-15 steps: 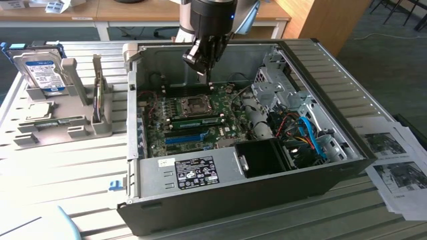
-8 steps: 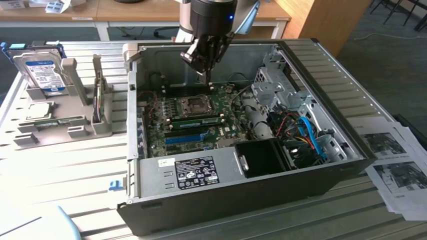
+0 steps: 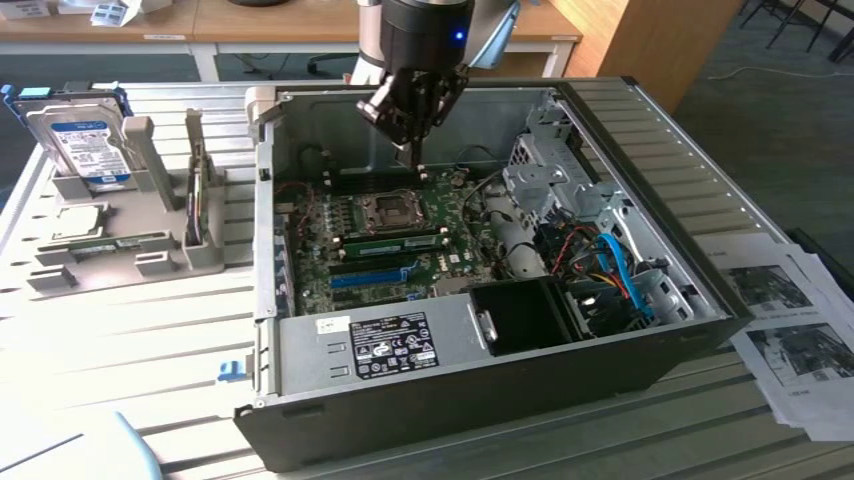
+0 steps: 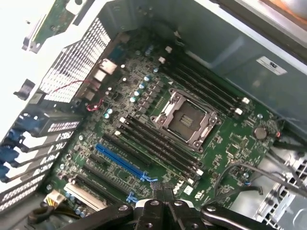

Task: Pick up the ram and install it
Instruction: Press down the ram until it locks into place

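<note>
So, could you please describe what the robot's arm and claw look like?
The arm ends in a dark, glossy cylindrical wrist with a small blue light lit on it. Below it the claw is black, built of linked metal bars with round silver pivot bolts, tapering down to two slim black fingers.

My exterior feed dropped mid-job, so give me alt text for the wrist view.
The shut gripper hangs above the motherboard inside the open computer case, holding nothing. Below it lie an empty processor socket, black memory slots on both sides, and a blue expansion slot.
</note>
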